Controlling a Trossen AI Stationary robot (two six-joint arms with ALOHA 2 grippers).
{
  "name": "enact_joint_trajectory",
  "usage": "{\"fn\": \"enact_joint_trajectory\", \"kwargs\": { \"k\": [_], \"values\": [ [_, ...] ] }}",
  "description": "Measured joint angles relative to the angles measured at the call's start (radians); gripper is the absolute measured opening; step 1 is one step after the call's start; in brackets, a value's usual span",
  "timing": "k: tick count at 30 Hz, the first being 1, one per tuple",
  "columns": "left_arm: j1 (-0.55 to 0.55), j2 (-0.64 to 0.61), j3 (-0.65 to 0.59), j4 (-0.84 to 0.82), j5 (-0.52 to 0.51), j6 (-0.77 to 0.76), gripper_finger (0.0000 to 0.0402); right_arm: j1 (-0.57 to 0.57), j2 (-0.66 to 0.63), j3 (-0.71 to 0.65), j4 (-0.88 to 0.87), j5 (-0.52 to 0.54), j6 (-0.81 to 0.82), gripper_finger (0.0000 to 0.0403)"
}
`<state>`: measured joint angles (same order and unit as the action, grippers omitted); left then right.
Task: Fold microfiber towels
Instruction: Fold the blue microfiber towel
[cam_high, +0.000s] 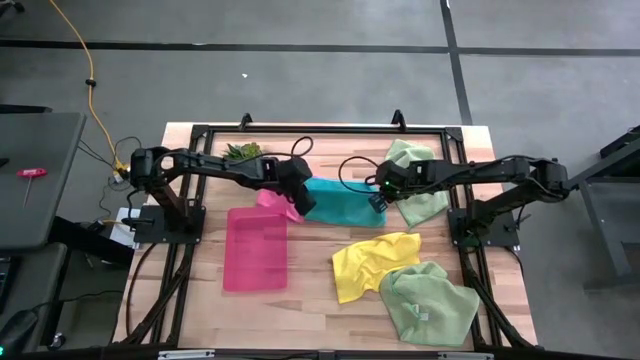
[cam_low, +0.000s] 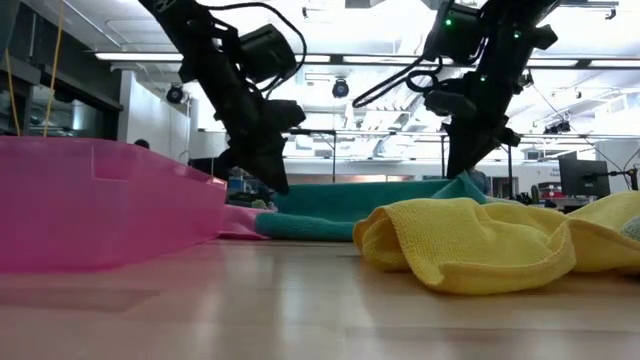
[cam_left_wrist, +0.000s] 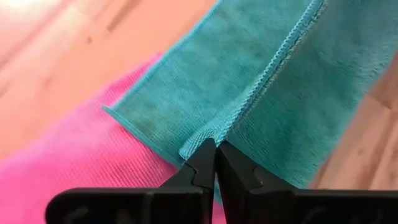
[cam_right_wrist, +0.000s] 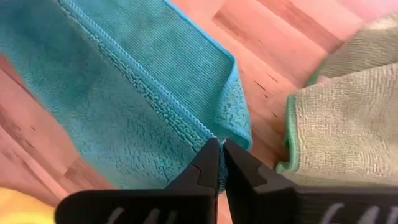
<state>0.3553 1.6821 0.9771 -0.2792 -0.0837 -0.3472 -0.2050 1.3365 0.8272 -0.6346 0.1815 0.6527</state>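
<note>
A teal towel (cam_high: 342, 202) lies folded over along its length in the middle of the table. Its left end rests on a hot pink towel (cam_high: 272, 200). My left gripper (cam_high: 298, 206) is shut on its left end. My right gripper (cam_high: 380, 208) is shut on its right end. A yellow towel (cam_high: 372, 262) lies crumpled nearer the front. One pale green towel (cam_high: 430, 302) lies at the front right. Another pale green towel (cam_high: 420, 180) lies under my right arm. My left gripper pinches the hemmed corner of the teal towel's folded-over layer (cam_left_wrist: 204, 135) between its two shut fingertips. The fingers slant down from the table's left. The towel's lower part lies low, its end on the pink towel (cam_left_wrist: 74, 162). My right gripper pinches the hemmed corner (cam_right_wrist: 219, 132) at the teal towel's right end between its shut fingertips, slanting down from the table's right. That corner stands a little raised (cam_low: 462, 184) while the lower part of the towel lies on the table.
A translucent pink tray (cam_high: 255, 248) stands at the front left, close to the pink towel. A small green plant (cam_high: 242, 152) sits at the far edge. Black frame rails (cam_high: 465, 200) run along the table's sides.
</note>
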Motion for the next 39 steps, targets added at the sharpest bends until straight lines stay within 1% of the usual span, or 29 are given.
{"fn": "enact_joint_trajectory", "kwargs": {
  "k": [4,9,13,17,20,24,27,29,32,35,39],
  "values": [
    [0.001,0.0,0.0,0.018,-0.043,0.041,0.0018,-0.002,0.0,0.0,-0.006,0.011,0.06,0.0],
    [0.001,0.0,0.0,0.02,-0.105,0.051,0.0039,-0.002,0.0,0.0,-0.004,0.012,0.073,0.0],
    [0.001,0.0,0.0,0.033,-0.138,0.098,0.0068,-0.005,0.0,0.0,-0.002,0.012,0.073,0.0],
    [0.013,0.0,0.013,0.028,-0.14,0.123,0.0106,-0.005,0.0,0.0,0.002,0.011,0.073,0.0],
    [0.02,-0.002,0.042,0.004,-0.117,0.123,0.0132,-0.005,0.0,0.0,0.002,0.011,0.073,0.0],
    [0.021,-0.03,0.052,-0.008,-0.054,0.134,0.0155,-0.005,0.0,0.0,0.003,0.011,0.073,0.0],
    [0.012,-0.046,0.052,0.002,0.024,0.155,0.0162,-0.005,0.0,0.0,0.001,0.012,0.071,0.0],
    [0.001,-0.048,0.052,0.024,0.077,0.2,0.0163,-0.005,0.0,0.0,0.0,0.013,0.065,0.0],
    [-0.014,-0.047,0.052,0.044,0.105,0.242,0.016,-0.005,0.0,0.0,0.0,0.012,0.062,0.0004],
    [-0.028,-0.035,0.051,0.042,0.102,0.254,0.0157,-0.005,0.0,0.0,0.002,0.012,0.054,0.0022],
    [-0.029,-0.034,0.051,0.039,0.099,0.254,0.0153,-0.01,0.0,0.0,0.003,0.013,0.054,0.0073]
  ]
}}
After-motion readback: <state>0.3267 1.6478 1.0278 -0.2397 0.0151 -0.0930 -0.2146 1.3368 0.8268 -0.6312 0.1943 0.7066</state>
